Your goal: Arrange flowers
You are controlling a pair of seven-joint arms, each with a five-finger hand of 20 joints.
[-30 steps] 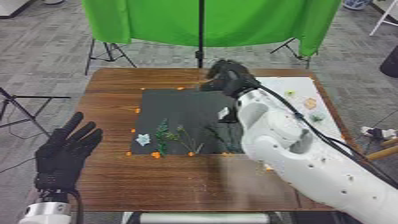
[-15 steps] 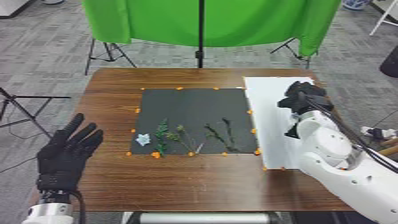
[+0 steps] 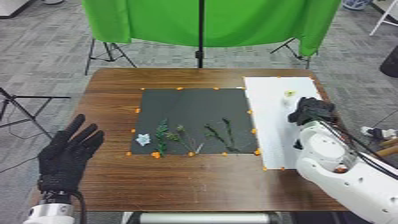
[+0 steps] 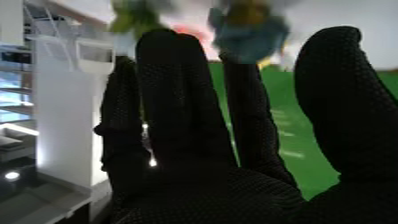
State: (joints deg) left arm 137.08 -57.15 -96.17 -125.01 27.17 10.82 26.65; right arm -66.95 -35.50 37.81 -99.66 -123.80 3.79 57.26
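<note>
Head view: right hand (image 3: 311,110) over the white sheet (image 3: 273,120), near its outer long edge; right wrist view gives the fingers (image 4: 173,95) as extended and the thumb (image 4: 330,95) well apart from them, so the hand is open. Beyond the fingertips are a blurred yellow-green bloom (image 4: 133,19) and a blue flower (image 4: 253,39); contact with either cannot be told. A small yellow flower (image 3: 290,93) lies on the white sheet, farther out than the hand. On the dark sheet (image 3: 194,110), along its near part, left to right: pale blue flower (image 3: 143,139), leafy green sprig (image 3: 162,134), thin-stemmed sprig (image 3: 182,134), two dark green stems (image 3: 228,131). Left hand (image 3: 62,162) at the left side of the brown table (image 3: 187,192), fingers spread and straight
</note>
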